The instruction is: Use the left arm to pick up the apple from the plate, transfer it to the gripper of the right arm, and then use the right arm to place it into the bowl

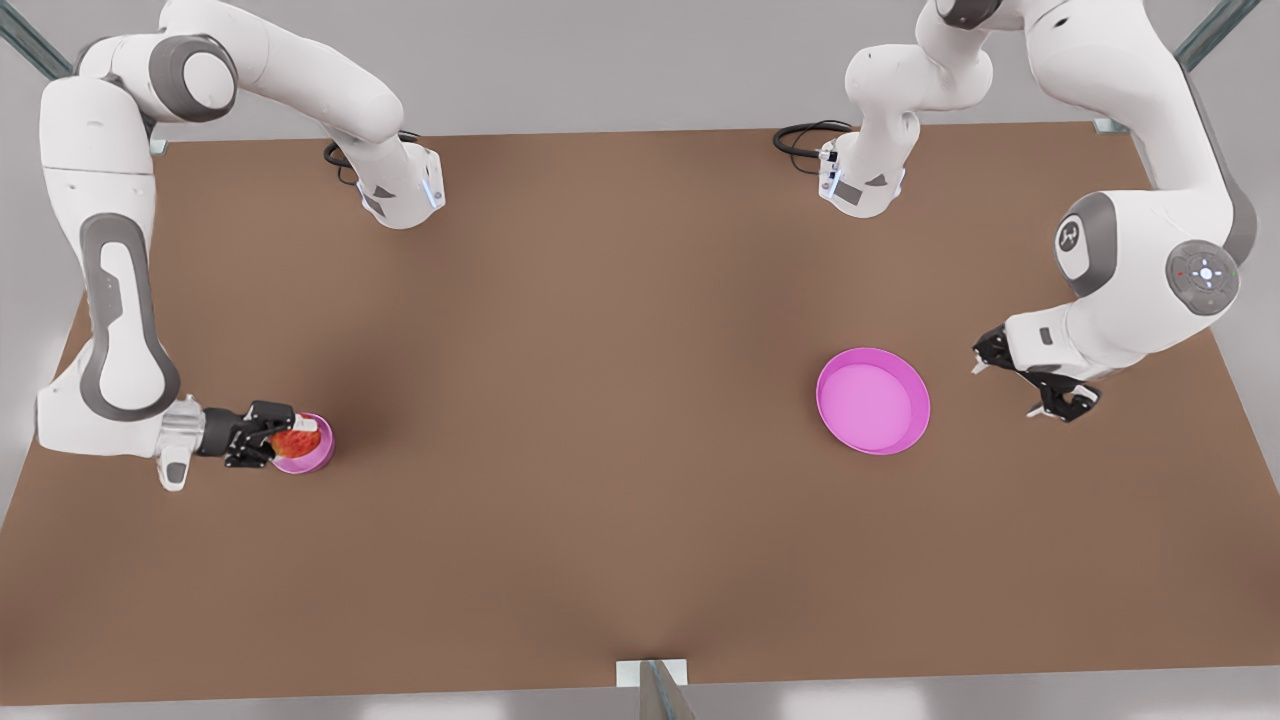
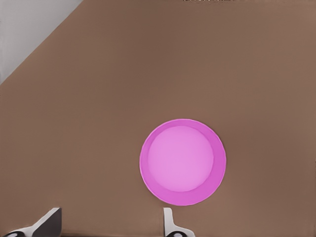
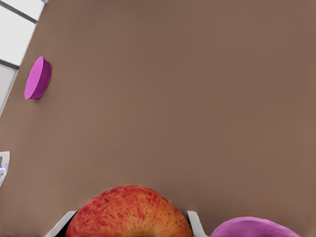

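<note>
On the front view's left, my right gripper (image 1: 272,438), with its shiny wrist collar, is shut on the red and yellow apple (image 1: 296,441) just over the small pink bowl (image 1: 316,458). In the right wrist view the apple (image 3: 129,213) sits between the fingers (image 3: 196,223), with the bowl (image 3: 252,227) close beside it and the plate (image 3: 38,78) far off. The wide pink plate (image 1: 873,400) lies empty on the front view's right. My left gripper (image 1: 1008,388) waits open beside it. In the left wrist view the plate (image 2: 182,162) lies beyond the spread fingertips (image 2: 170,226).
The brown table (image 1: 600,400) stretches between bowl and plate. Black cables (image 1: 805,135) curl near both arm bases at the back. A metal bracket (image 1: 652,675) sits at the front edge. The bowl stands well in from the table's edge on the front view's left.
</note>
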You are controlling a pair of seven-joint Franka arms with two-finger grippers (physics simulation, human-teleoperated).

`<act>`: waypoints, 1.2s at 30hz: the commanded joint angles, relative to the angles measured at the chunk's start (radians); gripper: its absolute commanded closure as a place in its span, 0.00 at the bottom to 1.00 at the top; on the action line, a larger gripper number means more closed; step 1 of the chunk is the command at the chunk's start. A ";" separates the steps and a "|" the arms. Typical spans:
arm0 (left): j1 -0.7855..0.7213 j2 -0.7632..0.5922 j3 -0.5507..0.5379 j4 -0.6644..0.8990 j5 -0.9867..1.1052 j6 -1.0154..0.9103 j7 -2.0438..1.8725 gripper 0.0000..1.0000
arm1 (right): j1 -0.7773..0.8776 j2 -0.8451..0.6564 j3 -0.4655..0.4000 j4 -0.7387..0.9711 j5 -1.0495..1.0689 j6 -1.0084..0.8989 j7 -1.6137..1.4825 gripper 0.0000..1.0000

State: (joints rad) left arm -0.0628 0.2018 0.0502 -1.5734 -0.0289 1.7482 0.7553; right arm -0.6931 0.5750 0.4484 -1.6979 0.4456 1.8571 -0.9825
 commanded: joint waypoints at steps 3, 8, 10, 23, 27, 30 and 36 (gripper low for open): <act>0.001 0.001 0.000 0.001 0.003 -0.015 -0.774 0.00 | 0.007 -0.004 0.001 0.004 -0.214 0.071 0.019 0.27; -0.005 0.001 0.000 0.001 0.004 -0.015 -0.775 0.00 | 0.027 0.005 0.001 -0.011 -0.341 0.200 0.025 0.27; -0.005 0.001 0.000 0.001 0.004 -0.015 -0.775 0.00 | 0.027 0.008 0.000 -0.026 -0.376 0.234 0.025 0.24; -0.005 0.001 0.000 0.001 0.004 -0.021 -0.775 0.00 | 0.075 -0.035 0.013 0.182 -0.471 0.061 0.088 0.00; -0.003 0.001 0.000 0.001 0.006 -0.022 -0.777 0.00 | 0.322 -0.116 0.038 0.488 -0.743 -0.127 0.502 0.00; -0.003 0.001 0.000 0.001 0.006 -0.022 -0.777 0.00 | 0.380 -0.220 0.164 0.405 -0.739 -0.233 1.028 0.00; -0.003 0.001 0.000 0.018 0.000 -0.021 -0.830 0.00 | 0.713 -0.481 -0.490 0.135 -0.462 -0.119 1.041 0.00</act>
State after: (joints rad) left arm -0.0659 0.2035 0.0506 -1.5569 -0.0276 1.7273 0.0725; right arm -0.0327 0.1113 -0.0172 -1.5394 -0.0772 1.7487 -0.5235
